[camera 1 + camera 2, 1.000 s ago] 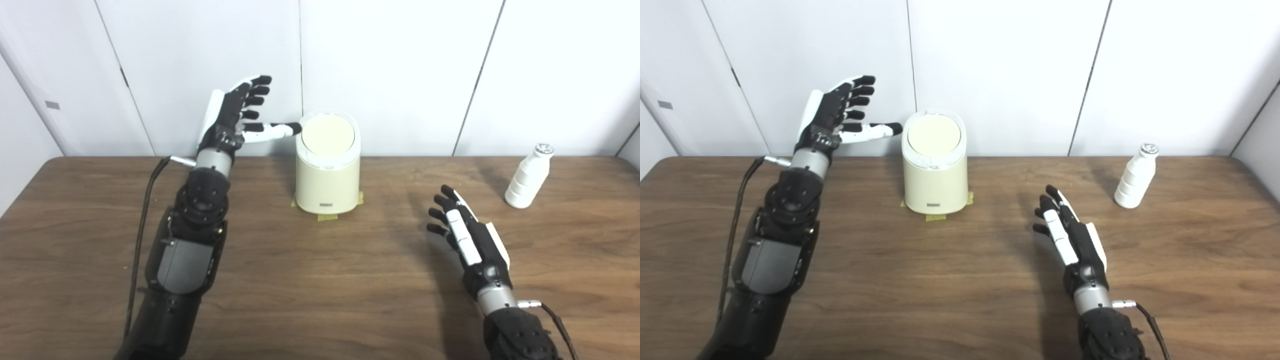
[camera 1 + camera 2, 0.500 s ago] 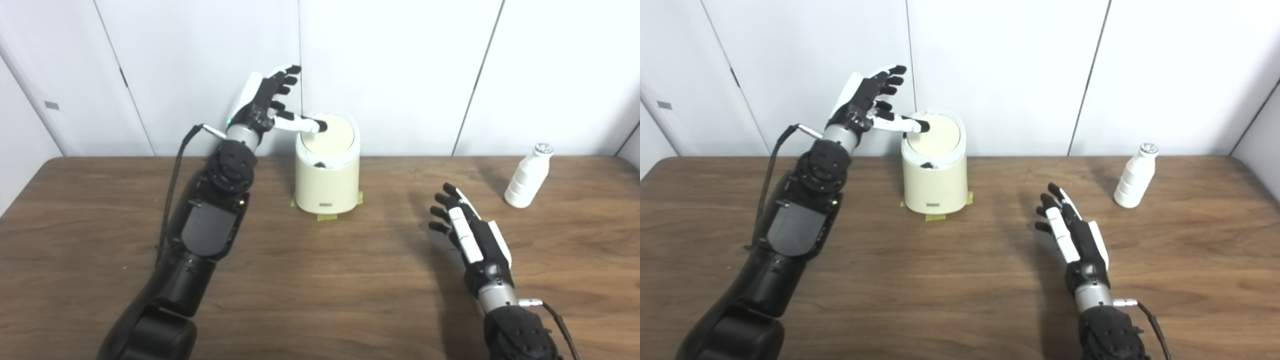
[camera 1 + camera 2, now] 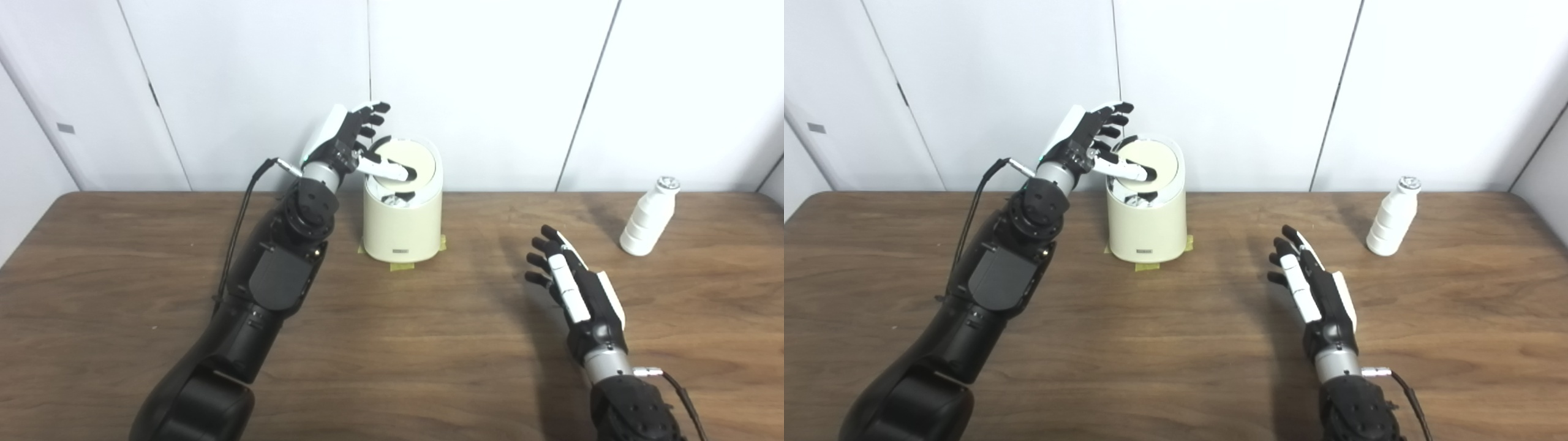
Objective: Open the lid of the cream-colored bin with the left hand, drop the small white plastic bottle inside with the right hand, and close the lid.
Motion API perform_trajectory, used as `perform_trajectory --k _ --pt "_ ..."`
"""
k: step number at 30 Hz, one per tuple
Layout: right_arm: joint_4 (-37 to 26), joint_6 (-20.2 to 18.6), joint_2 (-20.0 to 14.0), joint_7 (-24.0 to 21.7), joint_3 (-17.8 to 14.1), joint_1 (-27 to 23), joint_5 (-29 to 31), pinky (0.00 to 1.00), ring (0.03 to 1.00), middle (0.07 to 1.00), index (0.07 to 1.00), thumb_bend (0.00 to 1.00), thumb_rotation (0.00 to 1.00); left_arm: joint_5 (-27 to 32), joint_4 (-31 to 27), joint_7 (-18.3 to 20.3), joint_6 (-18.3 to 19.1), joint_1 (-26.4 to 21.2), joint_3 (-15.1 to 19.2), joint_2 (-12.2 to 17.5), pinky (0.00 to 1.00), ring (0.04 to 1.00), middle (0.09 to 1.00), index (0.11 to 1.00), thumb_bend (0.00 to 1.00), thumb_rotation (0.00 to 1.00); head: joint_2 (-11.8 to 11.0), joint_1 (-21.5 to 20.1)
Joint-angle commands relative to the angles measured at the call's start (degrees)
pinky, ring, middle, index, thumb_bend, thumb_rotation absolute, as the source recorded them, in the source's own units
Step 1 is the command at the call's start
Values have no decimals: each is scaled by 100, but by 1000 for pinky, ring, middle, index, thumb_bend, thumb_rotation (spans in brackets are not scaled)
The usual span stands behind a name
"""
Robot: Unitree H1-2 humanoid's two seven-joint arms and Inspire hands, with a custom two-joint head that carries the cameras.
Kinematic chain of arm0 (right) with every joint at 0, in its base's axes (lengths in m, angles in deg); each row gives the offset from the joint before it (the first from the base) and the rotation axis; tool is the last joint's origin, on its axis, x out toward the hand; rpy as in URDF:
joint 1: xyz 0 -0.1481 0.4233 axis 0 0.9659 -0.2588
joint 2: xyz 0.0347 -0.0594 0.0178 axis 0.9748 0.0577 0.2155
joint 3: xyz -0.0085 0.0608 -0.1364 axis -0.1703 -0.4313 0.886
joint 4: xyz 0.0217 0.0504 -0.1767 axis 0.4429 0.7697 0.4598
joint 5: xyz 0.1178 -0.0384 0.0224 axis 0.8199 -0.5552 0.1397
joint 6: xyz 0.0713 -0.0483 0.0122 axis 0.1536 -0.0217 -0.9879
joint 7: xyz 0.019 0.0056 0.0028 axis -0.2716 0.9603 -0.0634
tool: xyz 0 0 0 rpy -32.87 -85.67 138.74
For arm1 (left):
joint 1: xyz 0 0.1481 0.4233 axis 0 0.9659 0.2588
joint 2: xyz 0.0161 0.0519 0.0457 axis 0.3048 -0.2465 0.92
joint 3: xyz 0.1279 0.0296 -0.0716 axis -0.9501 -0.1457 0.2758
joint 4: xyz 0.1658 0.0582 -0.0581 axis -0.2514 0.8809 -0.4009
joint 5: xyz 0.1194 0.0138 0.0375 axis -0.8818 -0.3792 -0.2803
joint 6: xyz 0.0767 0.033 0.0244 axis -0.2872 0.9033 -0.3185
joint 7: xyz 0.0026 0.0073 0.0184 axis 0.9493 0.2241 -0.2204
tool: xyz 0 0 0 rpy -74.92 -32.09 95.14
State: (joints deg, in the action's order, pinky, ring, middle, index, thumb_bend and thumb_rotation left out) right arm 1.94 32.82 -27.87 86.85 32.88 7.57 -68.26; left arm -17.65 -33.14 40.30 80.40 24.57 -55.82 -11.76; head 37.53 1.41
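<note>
Lid-opening step: your left hand, fingers spread, presses its thumb on the round swing lid of the cream-colored plastic bin, not yet tilting it. Next, send your empty, spread right hand to the small white plastic bottle standing well apart at right.

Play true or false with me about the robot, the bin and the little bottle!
1. The left hand is pressing the lid of the cream-colored bin. True.
2. The right hand is holding the white bottle. False: it is open and empty, apart from the bottle.
3. The bottle stands upright on the table. True.
4. The lid lies flat and shut. True: the dark patch at the front is only a reflection.
5. The bottle is inside the bin. False: it stands far to the bin's right.
</note>
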Motion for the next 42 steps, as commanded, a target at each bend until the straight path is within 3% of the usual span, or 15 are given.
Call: perform_trajectory --k 1,18,36,42 --pt "-191 224 31 18 8 -245 -23 776 850 886 906 544 847 -177 3 -132 -199 -448 -30 27 679 804 856 896 934 71 13 -1" --pt "-285 166 8 -20 25 -210 -1 766 847 887 915 520 843 -926 36 -166 -451 -438 -481 238 690 805 835 874 902 60 54 31" --pt "-287 185 19 -29 -20 -219 107 780 847 886 904 546 812 -1244 119 -75 -740 -387 -628 311 747 849 853 870 912 5 77 59" --pt "-279 231 16 -24 -40 -214 135 789 849 887 902 551 806 -1311 228 -45 -728 -383 -679 285 702 817 840 857 946 2 86 48"
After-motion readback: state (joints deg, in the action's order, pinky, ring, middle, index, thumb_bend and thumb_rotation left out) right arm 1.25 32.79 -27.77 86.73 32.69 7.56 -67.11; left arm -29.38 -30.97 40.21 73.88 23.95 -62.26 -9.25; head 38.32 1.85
